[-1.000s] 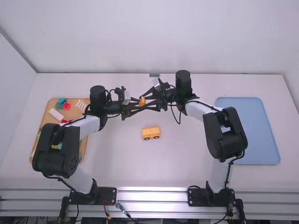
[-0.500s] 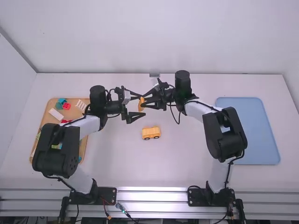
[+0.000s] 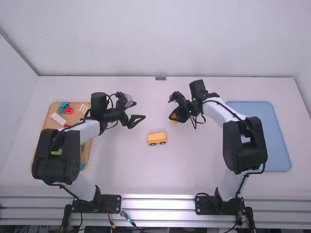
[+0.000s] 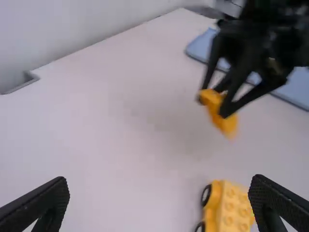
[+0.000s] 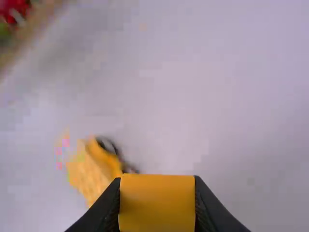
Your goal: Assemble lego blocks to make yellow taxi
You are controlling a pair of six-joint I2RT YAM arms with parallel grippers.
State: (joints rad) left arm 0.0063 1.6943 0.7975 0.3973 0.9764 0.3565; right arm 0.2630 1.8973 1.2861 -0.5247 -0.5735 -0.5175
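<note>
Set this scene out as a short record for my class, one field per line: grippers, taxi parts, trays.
left gripper: jaws open, nothing between them
right gripper: jaws shut on yellow block, above the table
taxi base: yellow, wheeled, resting on the table
left side: wooden tray with loose blocks
right side: blue tray

On the table (image 3: 126, 170), seen from the arms' bases, the left tray (image 3: 47, 125) lies at the car's (image 3: 157, 139) nine o'clock, blocks (image 3: 69, 110) in it; the right tray (image 3: 274, 141), three. At one, a piece (image 3: 174, 122) is in the right gripper (image 3: 172, 117).
</note>
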